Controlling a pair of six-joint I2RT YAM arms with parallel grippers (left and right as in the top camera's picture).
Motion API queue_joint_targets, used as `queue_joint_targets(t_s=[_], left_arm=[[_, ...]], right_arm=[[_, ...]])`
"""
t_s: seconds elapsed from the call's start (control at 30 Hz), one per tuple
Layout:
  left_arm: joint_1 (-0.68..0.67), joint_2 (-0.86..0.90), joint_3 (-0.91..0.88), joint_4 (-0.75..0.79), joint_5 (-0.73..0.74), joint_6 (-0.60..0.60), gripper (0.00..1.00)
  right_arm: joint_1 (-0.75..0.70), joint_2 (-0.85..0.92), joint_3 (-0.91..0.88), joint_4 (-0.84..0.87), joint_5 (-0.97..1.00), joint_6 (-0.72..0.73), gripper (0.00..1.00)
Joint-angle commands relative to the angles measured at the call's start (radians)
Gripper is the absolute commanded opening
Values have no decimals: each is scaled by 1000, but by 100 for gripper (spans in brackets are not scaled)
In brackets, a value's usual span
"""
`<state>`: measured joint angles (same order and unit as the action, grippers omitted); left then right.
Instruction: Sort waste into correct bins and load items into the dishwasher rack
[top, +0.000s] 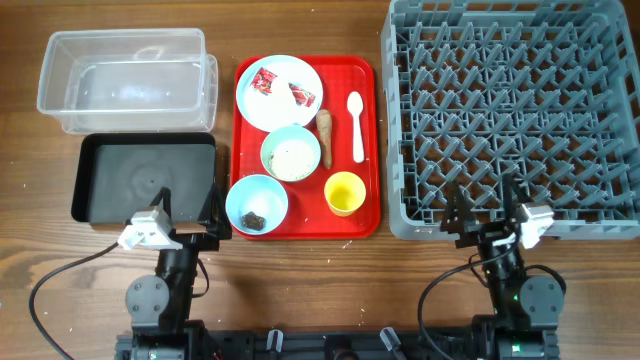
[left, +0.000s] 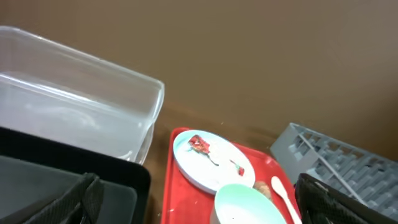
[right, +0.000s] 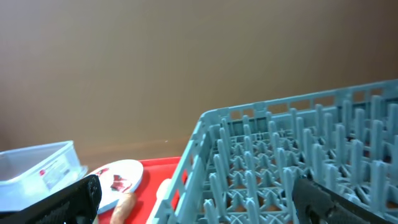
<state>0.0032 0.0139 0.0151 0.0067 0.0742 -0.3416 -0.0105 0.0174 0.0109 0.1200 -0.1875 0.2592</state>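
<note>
Left claw (top: 190, 210), right claw (top: 482, 205) splayed, empty; fingers (left: 348, 202) cropped at wrist-view edges; spoon (left: 281, 188) handle cut off

Grey rack (right: 280, 155), red tray (right: 158, 168) beside, plate (right: 132, 168) bearing wrappers (right: 118, 182)

In the right wrist view the large grey plastic dishwasher rack (right: 280, 155) runs off at 3 and 6 o'clock. Overhead, the small dark brown lump (top: 253, 218) is too small to identify. In the left wrist view the 6 o'clock edge cuts the pale blue-green round bowl (left: 249, 205) and the shallow black rectangular tray (left: 62, 180). The fingers (left: 74, 202) of the left gripper (left: 198, 193) are dark blurs.
</note>
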Motion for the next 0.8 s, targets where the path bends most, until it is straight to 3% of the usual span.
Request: queue_joint_targets(t_s=[0.0,0.13,0.3,0.57,0.63,0.77], left_arm=[[7,-6,89,1,23,20,100],[7,75,194,1,26,19,100],[7,325,410,-51,50,22,100],[6,947,978,-324,130,82,100],[-5,1093,1103,-382,195,138,100],[-53,1332,1322,-523,191,212,100]], right_arm=[[-4,1,66,7,-51,-41,100],[-4,67,162,4,-50,-104,100],[-4,290,396,-70,-66,-183,100],[-4,686,827,-388,-122,-233,100],[-4,760,906,-467,-122,-233,100],[-4,892,1027,-614,-122,-233,100]])
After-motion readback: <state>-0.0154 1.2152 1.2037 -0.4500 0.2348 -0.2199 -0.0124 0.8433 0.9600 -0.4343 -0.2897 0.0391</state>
